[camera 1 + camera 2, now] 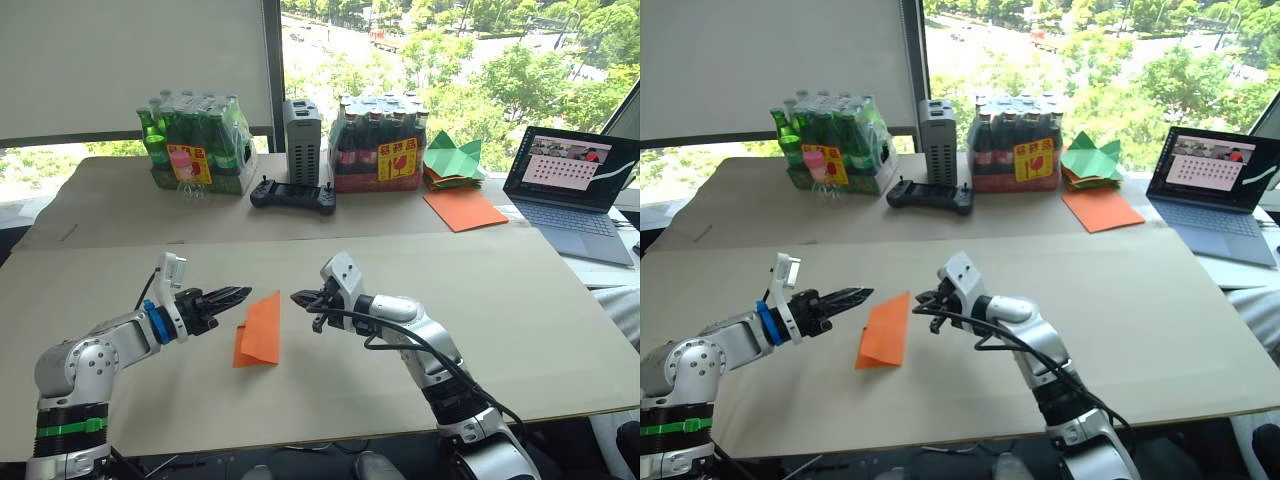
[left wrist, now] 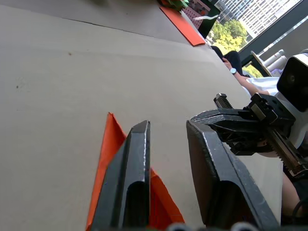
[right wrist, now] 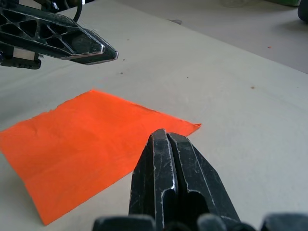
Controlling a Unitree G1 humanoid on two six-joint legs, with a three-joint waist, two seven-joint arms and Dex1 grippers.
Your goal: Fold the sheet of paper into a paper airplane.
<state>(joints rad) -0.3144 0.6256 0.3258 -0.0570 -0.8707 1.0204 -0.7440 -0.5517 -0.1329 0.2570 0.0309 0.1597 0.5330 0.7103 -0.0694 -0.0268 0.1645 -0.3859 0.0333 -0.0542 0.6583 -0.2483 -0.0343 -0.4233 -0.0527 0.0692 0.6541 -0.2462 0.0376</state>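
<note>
The sheet of paper (image 1: 260,329), folded into a narrow orange shape, stood partly raised on the worktop (image 1: 520,300) between the two tools. The left tool (image 1: 240,294) hovered just beside the sheet's left edge with its fingers a little apart, gripping nothing. The right tool (image 1: 298,297) hung near the sheet's upper right corner; in the right wrist view its fingers (image 3: 168,163) were pressed together, and they seemed to sit just above the paper's corner rather than pinching it, though contact was hard to judge.

At the far side of the worktop stood a shrink-wrapped pack of green bottles (image 1: 195,145) and, to its right, a second pack of dark bottles (image 1: 380,145). A grey box (image 1: 303,140) stood upright between the packs, with a black controller (image 1: 292,195) lying in front of it. Right of the dark bottles lay green paper shapes (image 1: 452,162), a smooth orange sheet (image 1: 465,210) just in front of them, and an open laptop (image 1: 575,190) at the right edge.
</note>
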